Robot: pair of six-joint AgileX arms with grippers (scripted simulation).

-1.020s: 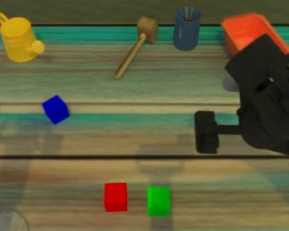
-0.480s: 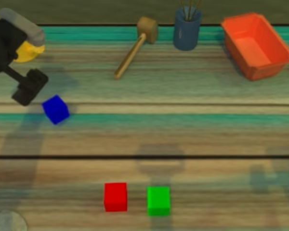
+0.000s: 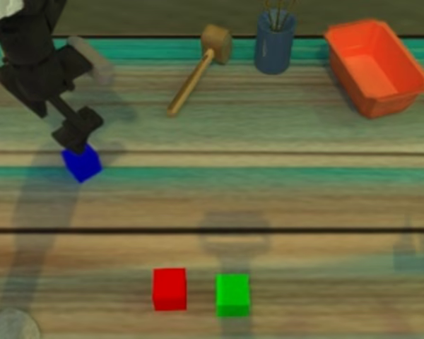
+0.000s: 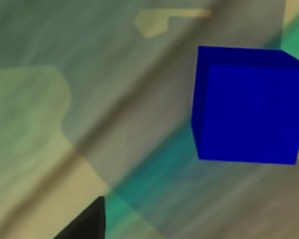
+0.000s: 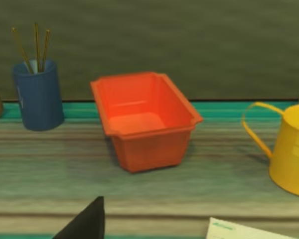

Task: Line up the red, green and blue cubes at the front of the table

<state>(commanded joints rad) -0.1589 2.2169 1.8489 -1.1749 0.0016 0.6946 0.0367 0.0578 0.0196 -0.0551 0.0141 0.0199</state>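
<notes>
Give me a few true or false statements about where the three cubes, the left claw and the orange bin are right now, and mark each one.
1. The red cube and the green cube sit side by side near the front edge of the table. True.
2. The blue cube is lined up with them at the front. False: it lies farther back, toward the table's left side.
3. The left claw hangs right at the blue cube. True.
4. The orange bin holds a cube. False: it is empty.
5. The wooden mallet lies inside the bin. False: it lies on the table beside the dark blue cup.
</notes>
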